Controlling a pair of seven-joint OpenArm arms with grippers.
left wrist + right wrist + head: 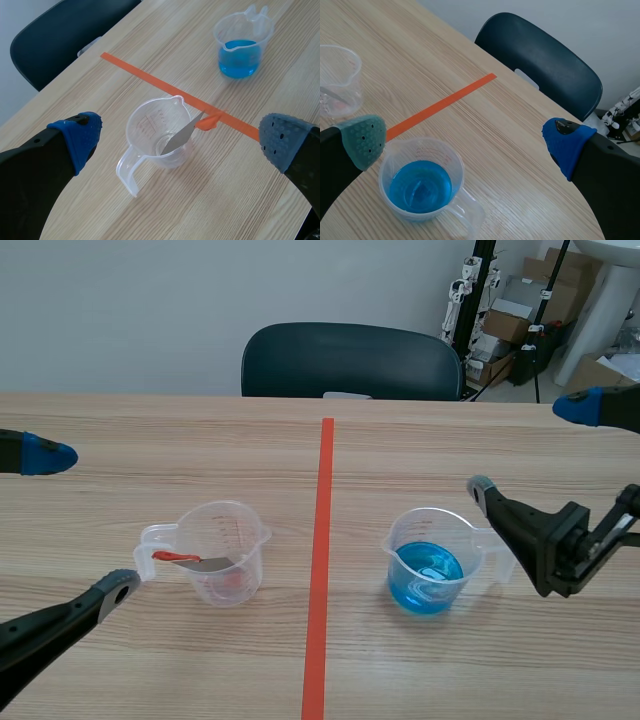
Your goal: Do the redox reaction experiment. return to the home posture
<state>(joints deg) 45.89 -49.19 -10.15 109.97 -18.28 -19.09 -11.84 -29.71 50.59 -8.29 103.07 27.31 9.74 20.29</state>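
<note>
Two cups sit on the light wooden table (150, 440), one on each side of the long orange-red tape line (324, 540). The clear plastic cup with a handle and spout (215, 530) is on the left side. A thin grey metal strip with an orange-red end (180, 136) leans inside it, and the red end sticks out past the rim. The clear plastic cup of blue liquid (398, 545) is on the right side. It stands up straight and is about half full. The two cups are well apart.

The left gripper (82, 523) hangs near the cup with the strip, on its outer side, and does not touch it. Its fingers are spread very wide and hold nothing. From the left wrist camera this cup is ahead of the fingers. The right gripper (531, 448) hangs near the blue cup's handle. Its fingers are spread very wide too and hold nothing. From the right wrist camera the blue cup sits between the fingers, closer to the grey-green pad (365, 140). A dark round-backed chair (350, 360) stands behind the far edge of the table.
</note>
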